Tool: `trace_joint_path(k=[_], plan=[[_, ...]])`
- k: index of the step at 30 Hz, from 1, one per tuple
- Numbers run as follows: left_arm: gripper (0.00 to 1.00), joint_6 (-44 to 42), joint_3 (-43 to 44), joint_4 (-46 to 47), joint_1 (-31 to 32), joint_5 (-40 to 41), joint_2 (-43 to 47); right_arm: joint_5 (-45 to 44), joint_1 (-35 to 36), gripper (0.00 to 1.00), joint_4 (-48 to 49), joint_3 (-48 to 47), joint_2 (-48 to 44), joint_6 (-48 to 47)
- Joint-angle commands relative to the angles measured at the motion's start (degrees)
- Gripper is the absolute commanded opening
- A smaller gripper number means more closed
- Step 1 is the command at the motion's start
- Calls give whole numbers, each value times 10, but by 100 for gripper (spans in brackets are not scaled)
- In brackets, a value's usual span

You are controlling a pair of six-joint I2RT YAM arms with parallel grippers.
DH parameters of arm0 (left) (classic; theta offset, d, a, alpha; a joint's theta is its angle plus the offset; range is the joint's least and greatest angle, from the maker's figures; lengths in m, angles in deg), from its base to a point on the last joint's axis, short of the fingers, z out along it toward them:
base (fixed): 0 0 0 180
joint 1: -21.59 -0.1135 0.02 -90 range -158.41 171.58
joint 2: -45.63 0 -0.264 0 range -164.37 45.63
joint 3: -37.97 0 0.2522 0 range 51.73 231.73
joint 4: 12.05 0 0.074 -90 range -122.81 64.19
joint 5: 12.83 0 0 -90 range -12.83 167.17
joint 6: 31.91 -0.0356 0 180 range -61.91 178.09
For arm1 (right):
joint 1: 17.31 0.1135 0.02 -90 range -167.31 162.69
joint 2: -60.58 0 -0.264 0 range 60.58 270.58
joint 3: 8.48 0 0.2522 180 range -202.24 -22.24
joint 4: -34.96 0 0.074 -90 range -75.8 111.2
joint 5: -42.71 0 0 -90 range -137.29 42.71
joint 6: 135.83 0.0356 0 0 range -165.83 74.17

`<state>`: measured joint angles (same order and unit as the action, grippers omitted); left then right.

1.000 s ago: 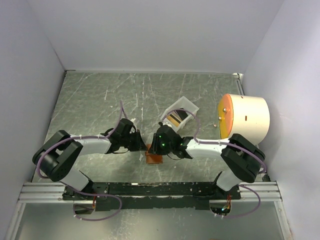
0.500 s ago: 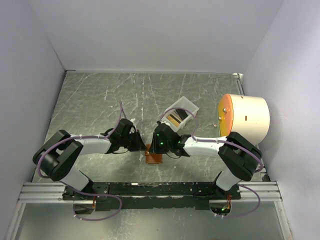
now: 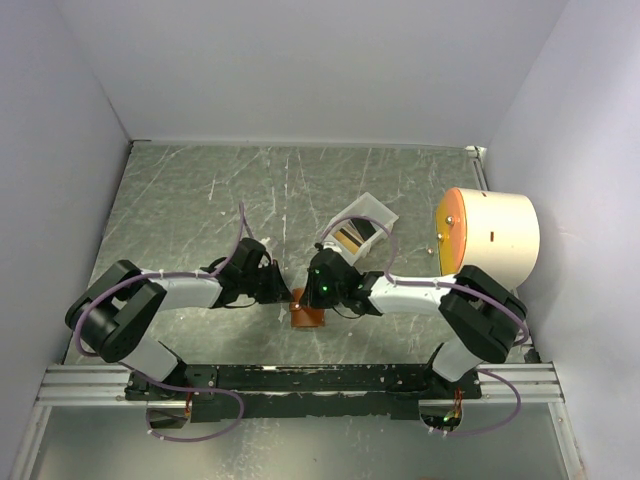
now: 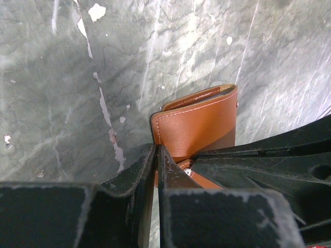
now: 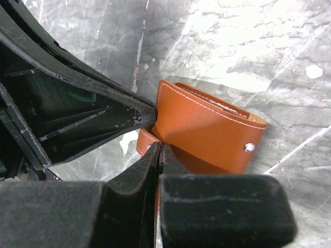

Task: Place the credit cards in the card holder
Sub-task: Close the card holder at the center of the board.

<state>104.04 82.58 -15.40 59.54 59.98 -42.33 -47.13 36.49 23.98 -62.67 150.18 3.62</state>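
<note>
The brown card holder [image 3: 307, 318] lies folded on the table near the front edge, between my two grippers. My left gripper [image 3: 291, 294] is shut on its left edge; in the left wrist view the fingertips [image 4: 156, 148] pinch the corner of the card holder [image 4: 199, 121]. My right gripper [image 3: 313, 297] is shut on its side flap; in the right wrist view the tips [image 5: 160, 146] meet at the card holder [image 5: 207, 132] beside its little tab [image 5: 141, 143]. A yellow-orange credit card [image 3: 349, 237] lies in the white tray [image 3: 373, 211] behind the grippers. No card shows in the holder.
A large white cylinder with an orange face [image 3: 490, 235] stands at the right, close to the right arm's elbow. Grey walls close the table on the left, back and right. A metal rail [image 3: 300, 378] runs along the front by the arm bases.
The right wrist has stayed in place, close to the left gripper. The card holder and the left arm stay where they were.
</note>
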Motion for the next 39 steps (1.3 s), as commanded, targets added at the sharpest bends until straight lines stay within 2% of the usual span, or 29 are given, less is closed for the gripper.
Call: trace_joint_path(k=[1,10,24,30,39], plan=[[17,-1,-10,-14,-3,-5,9,-11,4,0,-3,14,-16,-3],[23,-24,11,-69,-3,25,51,-16,4,0,-1,20,-30,-1],[26,-28,11,-30,-2,-7,62,-29,4,0,-10,19,-44,-8],[28,-37,31,-3,-2,-37,48,-38,3,0,-15,24,-52,-9],[25,-60,55,-30,-1,-16,5,-45,4,0,-15,31,-59,-11]])
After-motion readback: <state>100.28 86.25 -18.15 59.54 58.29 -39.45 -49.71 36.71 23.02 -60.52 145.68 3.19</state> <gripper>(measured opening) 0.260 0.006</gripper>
